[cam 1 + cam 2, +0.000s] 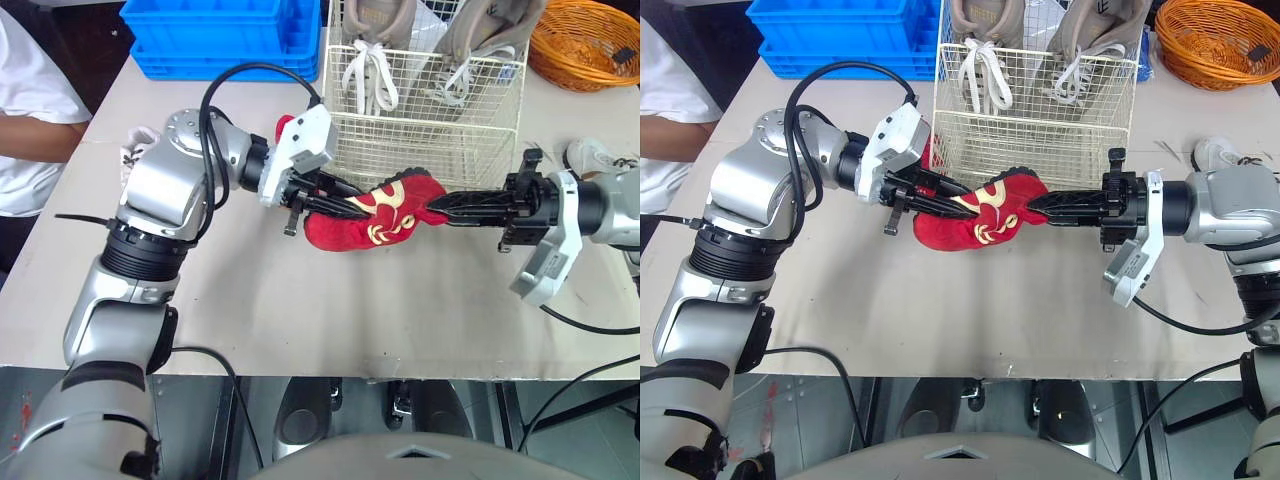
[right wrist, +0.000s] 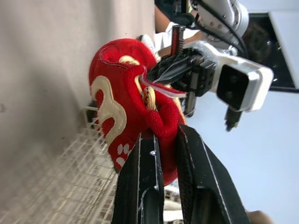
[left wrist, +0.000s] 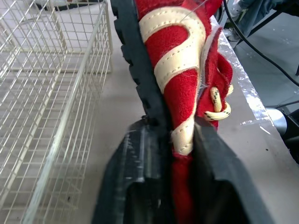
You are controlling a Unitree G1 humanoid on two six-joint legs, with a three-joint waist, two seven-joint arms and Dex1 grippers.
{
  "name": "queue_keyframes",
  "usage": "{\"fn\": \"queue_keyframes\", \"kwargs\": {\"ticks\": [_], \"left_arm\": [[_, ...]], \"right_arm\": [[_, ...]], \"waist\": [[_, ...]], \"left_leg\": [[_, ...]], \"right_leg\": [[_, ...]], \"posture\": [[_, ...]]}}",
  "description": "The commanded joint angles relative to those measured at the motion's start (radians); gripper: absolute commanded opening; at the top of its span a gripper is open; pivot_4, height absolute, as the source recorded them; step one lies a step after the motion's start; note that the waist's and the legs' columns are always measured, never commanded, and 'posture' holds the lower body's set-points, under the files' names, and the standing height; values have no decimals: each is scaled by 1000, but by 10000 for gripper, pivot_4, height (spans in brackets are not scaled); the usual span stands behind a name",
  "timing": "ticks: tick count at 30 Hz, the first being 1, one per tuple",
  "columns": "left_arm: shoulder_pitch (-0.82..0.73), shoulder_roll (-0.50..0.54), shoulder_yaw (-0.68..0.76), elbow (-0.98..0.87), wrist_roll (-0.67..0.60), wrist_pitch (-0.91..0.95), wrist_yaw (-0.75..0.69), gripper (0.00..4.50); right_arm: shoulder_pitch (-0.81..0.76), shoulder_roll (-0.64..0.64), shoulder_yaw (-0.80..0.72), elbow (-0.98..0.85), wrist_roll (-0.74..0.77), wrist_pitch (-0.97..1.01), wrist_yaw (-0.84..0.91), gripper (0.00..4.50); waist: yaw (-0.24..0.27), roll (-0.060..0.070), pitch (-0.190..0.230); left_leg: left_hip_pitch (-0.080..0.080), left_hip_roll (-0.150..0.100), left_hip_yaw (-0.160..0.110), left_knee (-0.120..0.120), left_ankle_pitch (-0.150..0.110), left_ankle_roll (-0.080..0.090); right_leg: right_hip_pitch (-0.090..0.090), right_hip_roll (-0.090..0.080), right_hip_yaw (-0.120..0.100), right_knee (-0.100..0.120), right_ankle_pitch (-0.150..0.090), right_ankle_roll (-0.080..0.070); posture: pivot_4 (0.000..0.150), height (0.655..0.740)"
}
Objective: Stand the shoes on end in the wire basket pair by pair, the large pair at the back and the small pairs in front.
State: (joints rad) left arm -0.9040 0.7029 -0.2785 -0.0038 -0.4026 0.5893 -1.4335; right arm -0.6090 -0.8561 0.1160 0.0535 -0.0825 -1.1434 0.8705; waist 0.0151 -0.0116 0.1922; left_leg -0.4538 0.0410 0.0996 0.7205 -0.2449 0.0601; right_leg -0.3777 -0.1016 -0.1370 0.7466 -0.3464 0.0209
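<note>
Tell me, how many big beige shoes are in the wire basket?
2. The left beige shoe and the right beige shoe stand side by side at the back of the wire basket; none looks hidden.

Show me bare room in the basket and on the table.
Free: white wire basket's front half, before the large beige sneakers; beige tabletop's near strip. Crowded: outside the basket, left claw and right claw gripping the red fabric shoe.
</note>
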Motion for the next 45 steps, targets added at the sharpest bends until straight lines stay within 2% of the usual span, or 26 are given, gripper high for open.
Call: {"fn": "queue_keyframes", "kwargs": {"ticks": [1, 4, 5, 8, 11, 13, 16, 19, 22, 25, 26, 27, 32, 34, 40, 42, 43, 45], "left_arm": [[-25, -20, 5, 3, 9, -31, -7, 4711], [-18, -58, 54, 19, -5, -35, 50, 4710], [-12, -72, 80, 20, -20, -22, 76, 4710], [23, -93, 136, -14, -56, -8, 116, 4709], [59, -128, 181, -49, -86, -5, 178, 4709], [84, -156, 195, -70, -91, -19, 219, 4709], [109, -188, 193, -86, -81, -41, 265, 4709], [119, -216, 191, -100, -90, -41, 301, 4709], [130, -234, 191, -119, -106, -30, 328, 4709], [133, -244, 192, -129, -111, -27, 346, 4709], [134, -245, 193, -135, -114, -25, 351, 4709], [136, -245, 192, -140, -117, -23, 355, 4709], [143, -240, 190, -155, -139, -7, 360, 4709], [144, -238, 191, -157, -144, -4, 358, 4709], [128, -236, 190, -136, -153, 17, 356, 4709], [125, -235, 190, -132, -142, 14, 364, 14843], [125, -230, 186, -133, -136, 11, 363, 17273], [126, -225, 185, -135, -122, -13, 363, 25862]], "right_arm": [[34, -7, -51, -73, 61, 81, -70, 11081], [127, -20, -89, -137, 259, 254, -107, 24672], [164, -33, -107, -161, 321, 337, -109, 30528], [301, -80, -138, -285, 497, 613, -103, 44446], [444, -118, -163, -487, 791, 976, -204, 44446], [510, -141, -167, -616, 1046, 1197, -321, 44446], [503, -98, -155, -722, 1293, 1368, -509, 44446], [461, -18, -149, -757, 1438, 1447, -669, 44446], [450, 42, -160, -750, 1475, 1496, -746, 44446], [439, 88, -156, -731, 1438, 1540, -767, 37348], [441, 98, -153, -726, 1412, 1553, -766, 33049], [444, 107, -152, -723, 1392, 1561, -759, 30967], [433, 182, -170, -704, 1363, 1587, -774, 6278], [428, 196, -174, -706, 1357, 1592, -773, 858], [396, 233, -212, -706, 1349, 1613, -782, 272], [385, 238, -226, -711, 1350, 1619, -787, 0], [373, 239, -234, -715, 1353, 1620, -794, 0], [343, 244, -255, -722, 1357, 1620, -814, 0]], "waist": [[1, 0, 0], [2, 0, 0], [1, 0, 0], [0, 0, 0], [-2, 0, 0], [-2, 0, 0], [-2, 0, 0], [0, 0, 0], [4, 0, 0], [2, 0, 0], [1, 0, 0], [1, 0, 0], [0, 0, 0], [0, 0, 0], [0, 0, 0], [0, 0, 0], [0, 0, 0], [0, 0, 0]], "left_leg": [[0, 0, 0, 0, 0, 0], [-1, 0, 0, 0, 0, 0], [-1, 0, -1, 0, 0, 0], [-1, 0, -1, 1, 0, 0], [-1, 0, -2, -1, 0, 0], [-1, 1, -2, -1, 0, 0], [-1, 0, -2, 0, 0, 0], [0, 0, -3, 0, 0, 0], [-1, 0, -3, 0, 0, 0], [-1, -1, -3, -1, 0, 0], [-1, -1, -2, -2, 0, 0], [-1, -1, -2, -2, 0, 0], [-1, -1, -3, -3, 0, 0], [-1, -1, -2, -3, 0, 0], [-1, -1, -2, -3, 0, 0], [-1, -1, -2, -3, 0, 0], [-1, -1, -2, -3, 0, 0], [-1, -1, -2, -3, 0, 0]], "right_leg": [[0, 0, 0, 0, 0, 0], [0, 0, 0, 0, 0, 0], [0, -1, 0, 0, 0, 0], [0, -1, -1, 0, 0, 0], [1, -1, -1, 0, 0, 0], [1, -1, -2, 0, 0, 0], [1, -1, -2, 0, 0, -1], [2, -1, -2, 0, 0, 0], [1, -1, -2, -1, 0, 0], [1, -1, -2, -3, 0, 0], [1, -1, -2, -3, 0, 0], [1, -1, -2, -3, 0, 0], [1, -1, -2, -3, 0, 0], [1, -1, -2, -3, 0, 0], [1, -1, -2, -3, 0, 0], [1, -1, -2, -3, 0, 0], [1, -1, -2, -3, 0, 0], [1, -1, -2, -3, 0, 0]], "posture": [[1500, 6860], [1500, 6860], [1500, 6860], [1500, 6860], [1500, 6860], [1500, 6860], [1500, 6860], [1500, 6860], [1500, 6860], [1500, 6860], [1500, 6860], [1500, 6860], [1500, 6860], [1500, 6860], [1500, 6860], [1500, 6860], [1500, 6860], [1500, 6860]]}}
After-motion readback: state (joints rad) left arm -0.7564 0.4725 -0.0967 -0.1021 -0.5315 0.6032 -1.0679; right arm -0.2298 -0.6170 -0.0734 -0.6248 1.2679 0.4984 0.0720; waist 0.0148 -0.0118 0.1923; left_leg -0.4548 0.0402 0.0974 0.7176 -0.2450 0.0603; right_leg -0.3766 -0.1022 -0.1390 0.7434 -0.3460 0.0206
